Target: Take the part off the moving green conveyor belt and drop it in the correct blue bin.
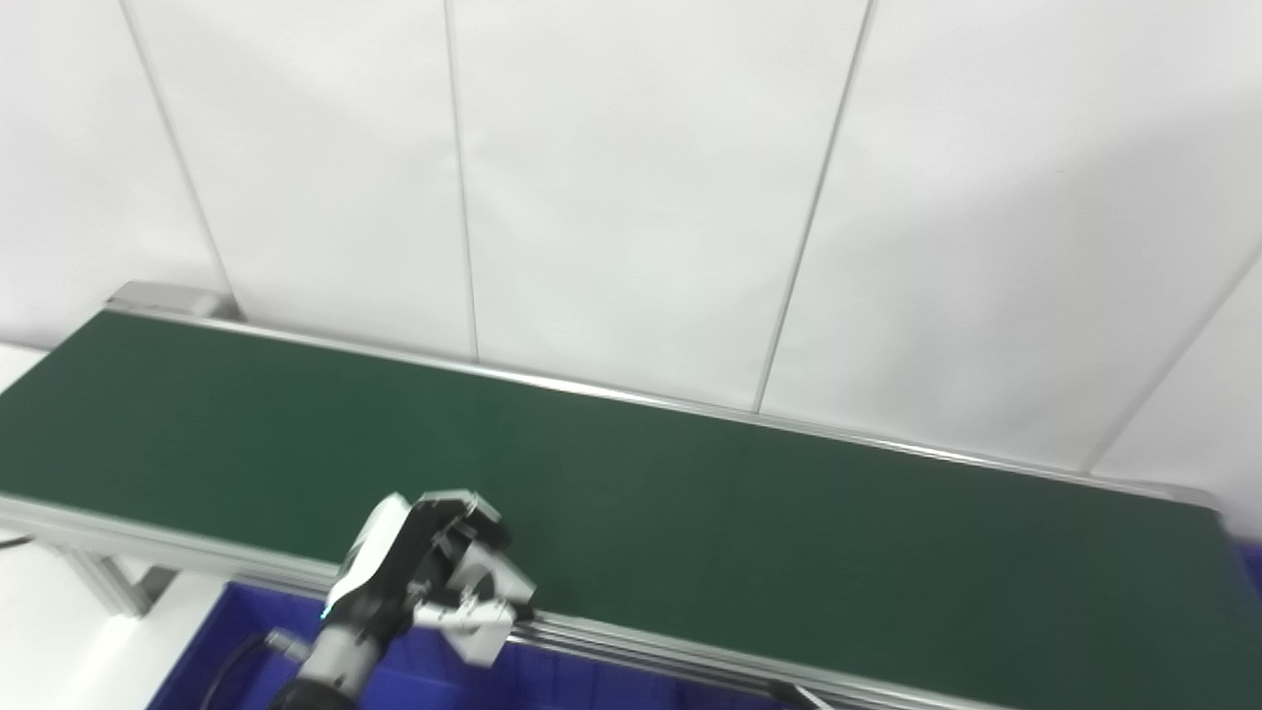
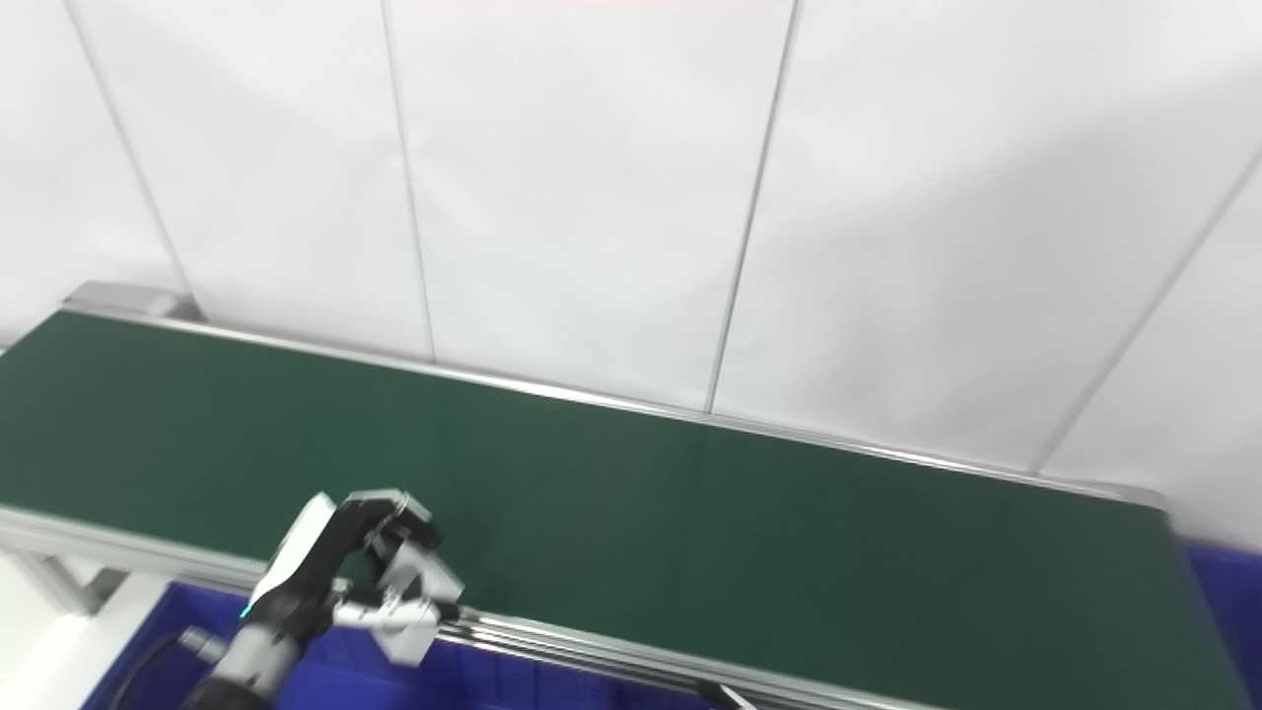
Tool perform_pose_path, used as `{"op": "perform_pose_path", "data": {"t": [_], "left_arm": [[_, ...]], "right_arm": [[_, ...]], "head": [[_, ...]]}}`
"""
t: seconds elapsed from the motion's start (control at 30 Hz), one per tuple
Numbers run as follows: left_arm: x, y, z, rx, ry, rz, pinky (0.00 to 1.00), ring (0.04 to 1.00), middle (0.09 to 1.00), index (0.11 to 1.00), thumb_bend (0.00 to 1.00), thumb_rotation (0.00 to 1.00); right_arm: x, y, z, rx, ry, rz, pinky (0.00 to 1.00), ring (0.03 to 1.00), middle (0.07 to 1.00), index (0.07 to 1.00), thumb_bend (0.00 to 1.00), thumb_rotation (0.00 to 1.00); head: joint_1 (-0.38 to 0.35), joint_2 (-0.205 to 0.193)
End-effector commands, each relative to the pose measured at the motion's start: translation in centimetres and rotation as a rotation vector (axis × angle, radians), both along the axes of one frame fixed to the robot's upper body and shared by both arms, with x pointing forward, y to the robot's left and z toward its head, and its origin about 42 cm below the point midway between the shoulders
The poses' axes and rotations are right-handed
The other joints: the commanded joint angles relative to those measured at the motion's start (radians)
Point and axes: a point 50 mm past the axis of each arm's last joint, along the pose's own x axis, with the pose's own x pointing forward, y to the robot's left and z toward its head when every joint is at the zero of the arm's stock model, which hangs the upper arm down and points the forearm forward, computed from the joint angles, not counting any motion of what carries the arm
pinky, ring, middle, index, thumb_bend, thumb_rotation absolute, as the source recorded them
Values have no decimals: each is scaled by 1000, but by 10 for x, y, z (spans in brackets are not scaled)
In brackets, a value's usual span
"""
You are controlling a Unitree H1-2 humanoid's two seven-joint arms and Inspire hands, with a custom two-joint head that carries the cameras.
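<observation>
The green conveyor belt (image 1: 690,503) runs from the left to the right across the view. My left hand (image 1: 419,557) is at the belt's near edge, over the metal rail. Its light grey fingers hold nothing and hang just over the rail and the blue bin (image 1: 222,641) below. The hand (image 2: 335,557) also shows in the right eye view. No part lies on the belt. Only the tip of my right hand is in view.
White wall panels (image 1: 631,177) stand right behind the belt. A silver rail (image 1: 690,661) edges the belt's near side. A second patch of blue (image 2: 1223,582) shows at the belt's right end. A grey frame leg (image 1: 108,582) stands at the lower left.
</observation>
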Motion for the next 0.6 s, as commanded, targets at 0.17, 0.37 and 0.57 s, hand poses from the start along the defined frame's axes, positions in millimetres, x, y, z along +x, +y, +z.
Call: {"op": "perform_pose_path", "data": {"t": [0.17,0.37,0.57], "left_arm": [[-14,-4,0,-22,-6,-118,295,404,495,498,495,0],[-25,-7,-10,-45,41,-160,345,424,501,492,495,0],[-26,-5,-8,-15,86,-183,357,427,504,490,496,0]], "right_arm": [[-4,9,8,41,-50,-49,728,810,816,897,825,9],[-7,15,5,30,-59,-57,747,832,846,920,804,113],[-4,19,11,27,-69,-51,752,846,859,925,808,160]], "head": [[-38,42],[-69,100],[-79,168]]}}
